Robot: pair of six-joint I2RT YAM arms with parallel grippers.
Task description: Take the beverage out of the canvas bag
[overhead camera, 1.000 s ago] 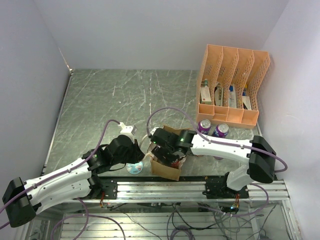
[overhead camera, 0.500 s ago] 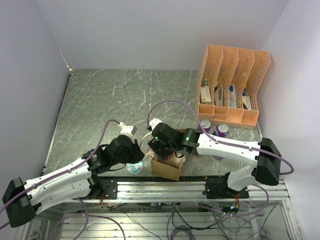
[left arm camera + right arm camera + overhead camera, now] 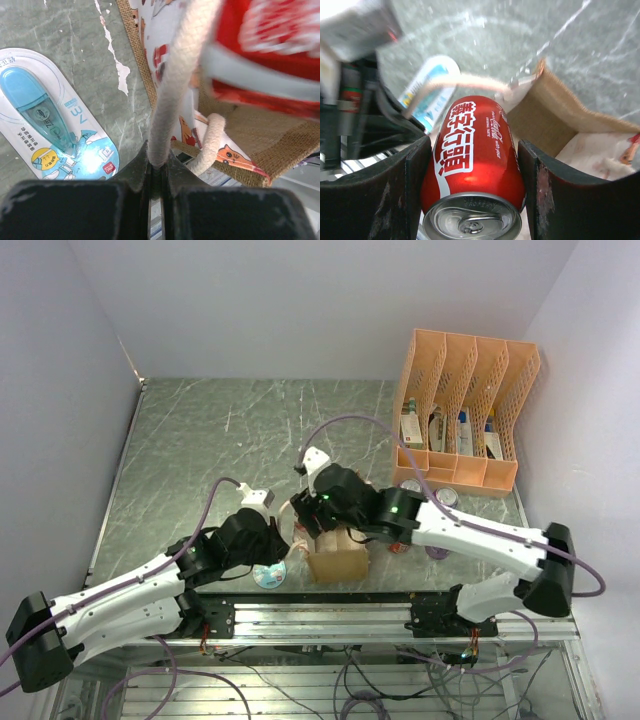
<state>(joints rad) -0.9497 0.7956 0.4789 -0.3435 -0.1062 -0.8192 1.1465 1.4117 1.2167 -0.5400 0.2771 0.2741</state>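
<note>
- Presently, right gripper grasps the red cola can by its sides, pull-tab end toward the wrist camera.
- Can sits over the open mouth of the canvas bag (clearance from the rim cannot be told).
- Meanwhile left gripper is clenched on one cream handle.
- Bag stands on the worktop, correction-tape pack just beside it.

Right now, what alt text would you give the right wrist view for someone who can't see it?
A red cola can is clamped between the two dark fingers of the right gripper, pull-tab end toward the camera, with the open canvas bag just beyond it. A cream handle stretches left over the marbled table, where a blue-and-white packet lies.
</note>
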